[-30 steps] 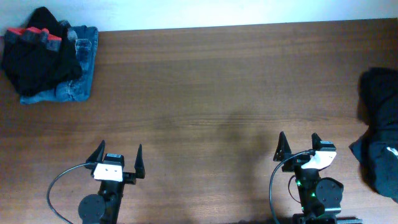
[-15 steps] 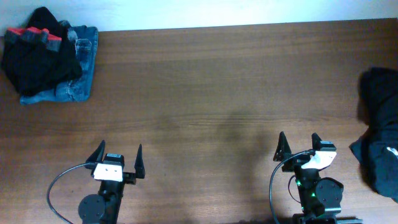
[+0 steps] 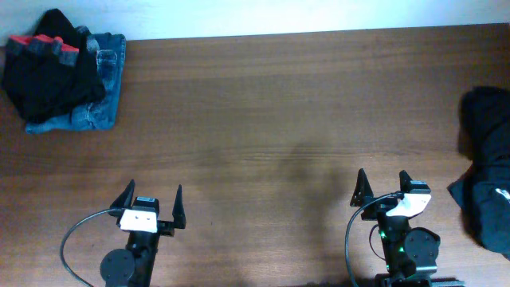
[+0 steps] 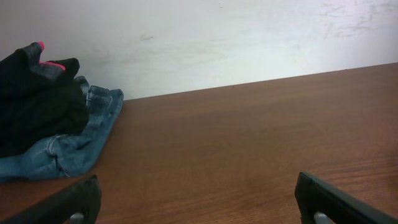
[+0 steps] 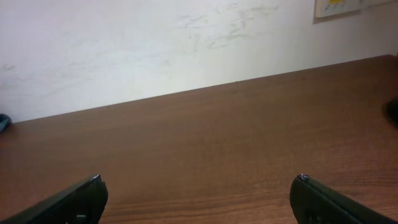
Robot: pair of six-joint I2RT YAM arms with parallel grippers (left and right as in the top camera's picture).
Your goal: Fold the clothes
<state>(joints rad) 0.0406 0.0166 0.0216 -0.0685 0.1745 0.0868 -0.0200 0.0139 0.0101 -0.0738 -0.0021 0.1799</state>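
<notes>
A pile of clothes lies at the table's far left corner: a black garment with red trim (image 3: 49, 68) on top of blue denim jeans (image 3: 97, 112). The left wrist view shows the same black garment (image 4: 37, 102) and jeans (image 4: 68, 152) at its left. A second heap of dark clothes (image 3: 488, 175) lies at the right edge, partly cut off. My left gripper (image 3: 151, 193) stands open near the front edge, nothing between its fingers, far from the pile. My right gripper (image 3: 383, 178) is open too, empty, left of the dark heap.
The brown wooden table (image 3: 271, 119) runs back to a white wall (image 5: 186, 43). Black cables (image 3: 76, 239) loop beside each arm base at the front edge.
</notes>
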